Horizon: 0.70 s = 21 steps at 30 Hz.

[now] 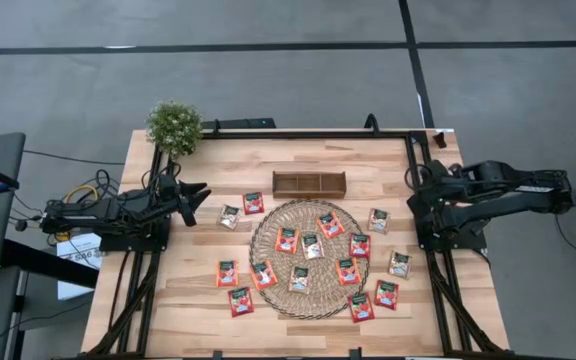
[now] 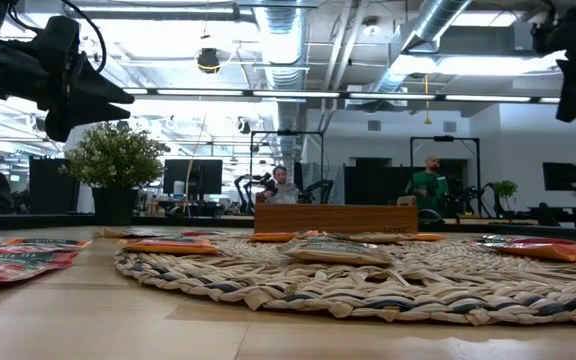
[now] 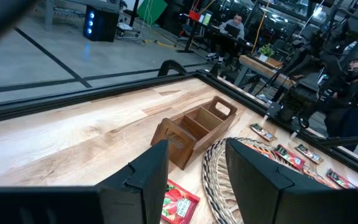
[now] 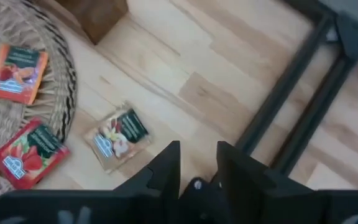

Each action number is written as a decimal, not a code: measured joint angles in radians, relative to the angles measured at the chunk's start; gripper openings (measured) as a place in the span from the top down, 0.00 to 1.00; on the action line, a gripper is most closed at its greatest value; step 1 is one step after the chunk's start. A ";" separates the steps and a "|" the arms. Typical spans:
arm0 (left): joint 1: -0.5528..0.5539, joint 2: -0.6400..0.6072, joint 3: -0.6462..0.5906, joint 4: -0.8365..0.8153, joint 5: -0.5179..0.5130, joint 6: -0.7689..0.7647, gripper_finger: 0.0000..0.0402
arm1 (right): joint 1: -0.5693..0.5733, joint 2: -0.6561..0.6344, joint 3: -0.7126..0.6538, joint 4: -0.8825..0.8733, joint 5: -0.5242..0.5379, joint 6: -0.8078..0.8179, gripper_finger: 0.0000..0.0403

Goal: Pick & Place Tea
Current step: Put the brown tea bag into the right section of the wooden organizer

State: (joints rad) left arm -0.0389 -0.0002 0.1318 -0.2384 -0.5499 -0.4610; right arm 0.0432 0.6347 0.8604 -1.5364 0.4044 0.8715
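Observation:
Several tea sachets, mostly red-orange and a few silvery-white, lie flat on the round woven mat (image 1: 306, 258) and on the table around it. My left gripper (image 1: 202, 192) hangs open above the table's left side and points level toward the wooden tray (image 3: 194, 127); a red sachet (image 3: 178, 202) lies below its fingers. My right gripper (image 4: 197, 171) hangs above the table's right side, tilted steeply down. Its fingers are a little apart with nothing between them. A silvery sachet (image 4: 118, 137) lies on the wood beside the mat, below and ahead of it.
A small brown wooden tray (image 1: 309, 183) with compartments stands behind the mat at the table's far middle. A potted plant (image 1: 174, 125) sits at the far left corner. A black frame rail (image 4: 303, 106) runs along the table's right edge. People sit at desks in the room beyond.

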 joint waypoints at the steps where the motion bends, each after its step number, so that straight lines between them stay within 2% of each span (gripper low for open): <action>1: 0.000 0.000 0.000 0.000 0.000 0.000 0.62 | 0.000 0.001 0.000 0.001 -0.011 0.003 0.72; 12: 0.000 0.000 0.000 0.000 0.000 0.000 0.62 | 0.000 0.052 -0.001 0.033 -0.018 0.039 0.40; 21: 0.000 0.000 0.000 0.000 0.000 0.000 0.62 | 0.000 0.148 -0.104 0.213 -0.046 -0.063 0.39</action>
State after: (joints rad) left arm -0.0389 -0.0002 0.1318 -0.2383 -0.5499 -0.4610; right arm 0.0431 0.7822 0.7562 -1.3239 0.3580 0.8082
